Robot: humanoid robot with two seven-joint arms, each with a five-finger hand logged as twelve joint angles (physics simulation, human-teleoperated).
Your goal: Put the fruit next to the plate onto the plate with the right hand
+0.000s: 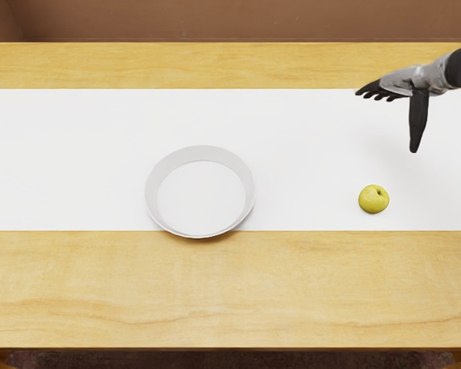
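Note:
A small yellow-green apple (373, 199) lies on the white runner, well to the right of the white plate (160, 173), which holds nothing. My right hand (403, 104) comes in from the upper right edge and hovers above and behind the apple, clear of it. Its fingers (376, 91) are spread, the thumb pointing down toward the table, and it holds nothing. The left arm is out of sight.
A white runner (77, 154) crosses the wooden table (215, 292) from left to right. A brown wall edge runs along the back.

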